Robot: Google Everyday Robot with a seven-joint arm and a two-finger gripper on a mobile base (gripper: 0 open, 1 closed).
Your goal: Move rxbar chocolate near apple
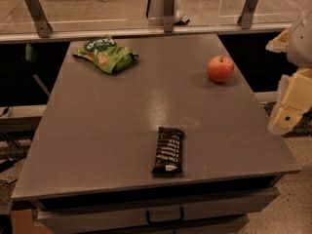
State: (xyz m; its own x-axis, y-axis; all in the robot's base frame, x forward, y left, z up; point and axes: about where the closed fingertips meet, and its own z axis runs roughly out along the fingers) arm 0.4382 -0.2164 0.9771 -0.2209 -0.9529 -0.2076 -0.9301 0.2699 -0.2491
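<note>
The rxbar chocolate (168,150), a flat black bar with white lettering, lies lengthwise near the front edge of the grey table (122,126), a little right of the middle. The apple (221,68), round and red-orange, sits at the far right of the table, well behind the bar. My gripper (288,115) shows as cream-coloured parts at the right edge of the view, beside the table's right side. It is off the table top, right of the apple and the bar, and touches neither.
A green snack bag (106,54) lies at the far left of the table. A glass barrier with metal brackets (168,9) runs along the table's back edge. A drawer with a handle (164,214) sits under the front edge.
</note>
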